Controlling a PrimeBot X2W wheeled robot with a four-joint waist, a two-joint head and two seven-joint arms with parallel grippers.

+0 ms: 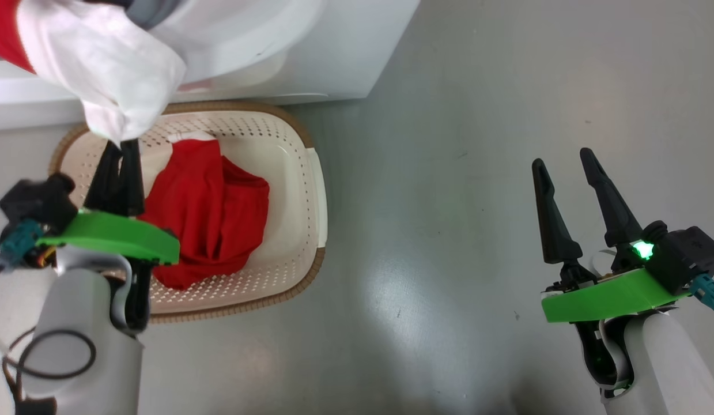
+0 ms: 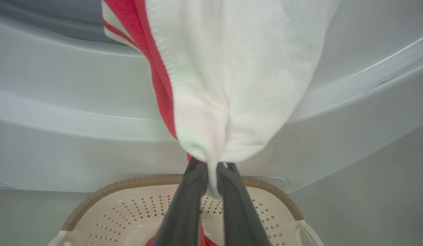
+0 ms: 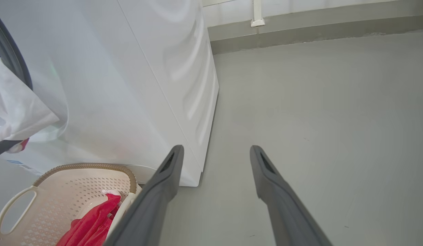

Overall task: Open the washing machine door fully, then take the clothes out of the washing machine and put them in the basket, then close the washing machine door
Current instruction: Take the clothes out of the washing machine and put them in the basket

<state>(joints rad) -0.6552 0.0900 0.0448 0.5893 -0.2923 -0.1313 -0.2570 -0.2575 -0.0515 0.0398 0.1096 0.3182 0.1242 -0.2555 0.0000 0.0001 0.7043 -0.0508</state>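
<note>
Between the left jaws, clenched tight near their tips, sits a pinched fold of the white cloth point(image 2: 238, 85), caught at its lowest hem. The left wrist view shows the two dark jaws pressed on either side of the fold with only fabric between them. From that pinch the cloth rises and widens toward the mouth of the washing machine point(image 1: 345, 52), with a red band running along one edge of it. In the head view its upper part runs off the top of the picture beside the grey rubber ring point(image 1: 152, 14). The pinch hangs over the far left part of the basket point(image 1: 293, 155), just in front of the machine's white front panel. Below and to the right of the left jaws, the red garment point(image 1: 210, 213) lies heaped inside the basket, filling its middle, with a small white bit showing at its far end. The basket stands on the grey floor point(image 1: 449, 230), and its brown woven rim point(image 1: 230, 106) is right up by the foot of the machine; whether the two touch I cannot tell. Well apart from all this, on the robot's right, the right jaws stand spread wide with nothing between them. They point over the floor past the machine's corner toward the wall point(image 3: 334, 7). A small green light point(image 1: 642, 249) glows on the right wrist.
</note>
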